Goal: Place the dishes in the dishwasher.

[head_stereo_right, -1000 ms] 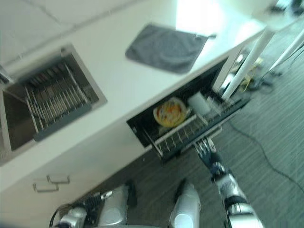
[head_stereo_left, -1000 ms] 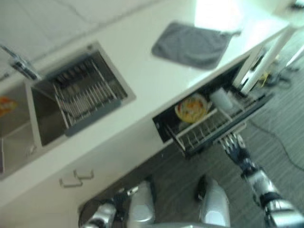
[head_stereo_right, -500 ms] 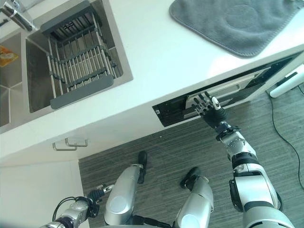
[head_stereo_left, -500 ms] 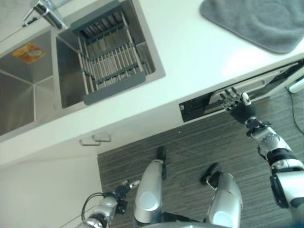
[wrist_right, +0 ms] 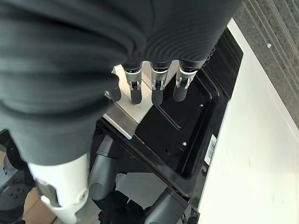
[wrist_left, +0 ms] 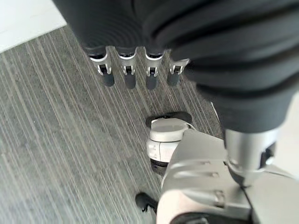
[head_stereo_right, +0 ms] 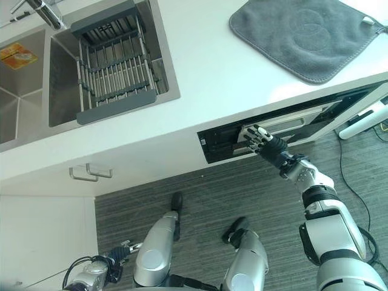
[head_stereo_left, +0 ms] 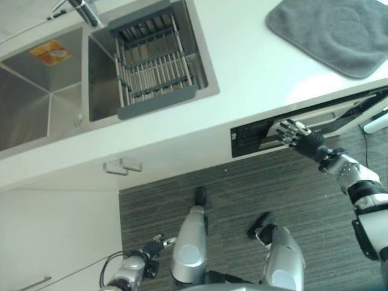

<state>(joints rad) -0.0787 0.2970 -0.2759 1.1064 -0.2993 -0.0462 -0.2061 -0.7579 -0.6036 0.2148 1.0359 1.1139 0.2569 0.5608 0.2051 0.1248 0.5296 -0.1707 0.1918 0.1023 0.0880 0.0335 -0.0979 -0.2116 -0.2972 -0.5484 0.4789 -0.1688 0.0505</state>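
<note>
The dishwasher drawer (head_stereo_right: 285, 130), which stood pulled out a second ago with a yellow-patterned plate and a cup showing in its rack, has since been pushed almost fully in under the tabletop (head_stereo_right: 200, 79); only a narrow dark slot with a pale strip of its front is now seen, and the dishes are hidden inside it. The right robot hand (head_stereo_right: 262, 141) is set against that front with its fingers (wrist_right: 155, 91) straight and spread, nothing being gripped, so the loading is judged done and the closing nearly finished, a last short push being all that seems left. The drawer's edge lies directly ahead of the fingertips, the tabletop's lip just above them, and the grey mat (head_stereo_right: 309, 36) well beyond on the tabletop. Behind and below the right robot hand the striped floor (head_stereo_right: 200, 200) lies open, so room for drawing the arm back is ample. The sink (head_stereo_left: 54, 79) with its grey rack (head_stereo_left: 154, 63) lies far off toward the other side. The left robot hand (wrist_left: 135, 70) hangs low over the floor, fingers straight and relaxed, empty.
</note>
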